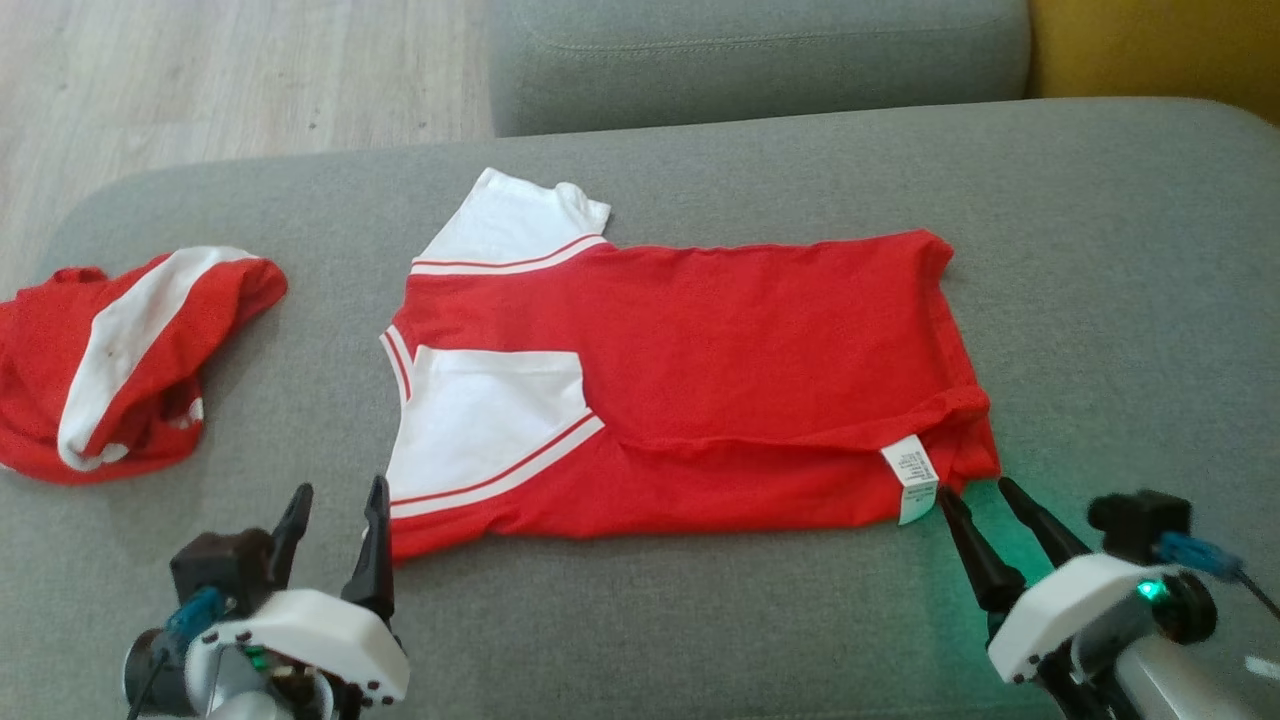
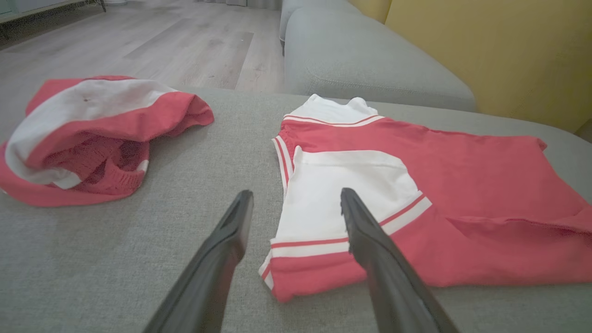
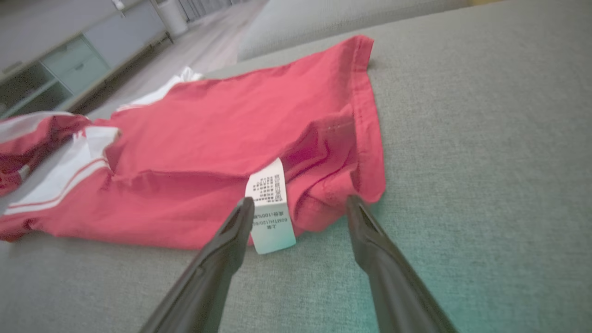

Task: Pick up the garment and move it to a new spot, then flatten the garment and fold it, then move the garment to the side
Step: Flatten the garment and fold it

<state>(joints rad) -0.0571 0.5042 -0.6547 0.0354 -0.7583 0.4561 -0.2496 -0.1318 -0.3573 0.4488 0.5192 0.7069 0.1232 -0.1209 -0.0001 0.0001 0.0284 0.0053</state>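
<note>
shirt [image 1: 700, 380]: lying mid-couch [image 1: 1100, 300], collar end left, hem end right; near long edge looking folded over the body, near white sleeve tucked on top, far sleeve sticking out flat
label [image 1: 912, 478]: hanging off the near-right corner, exposed
left fingers [image 1: 374, 550]: standing apart, holding nothing; straddling the shirt's near-left corner, one over the sleeve, one over bare couch; can't tell if they're touching cloth
right fingers [image 1: 972, 550]: standing apart, holding nothing; tips sitting just beside the near-right corner, flanking the label
second garment [image 1: 120, 360]: bunched in a heap at far left, well apart from the shirt
step (my read): folding underway, both arms lining up on the near corners for the next fold
risk 1: right side closing on the label alone, so the corner is staying down while the label is stretching
risk 2: either side pinching only the top layer, so the tucked flap is opening on the lift
risk 3: arms rising unevenly, so the fold line is skewing and the sleeve is slipping out
risk 4: cloth dragging on the couch weave, so the far edge is bunching
risk 5: moving left to set aside, so the shirt is landing on the heap
</note>
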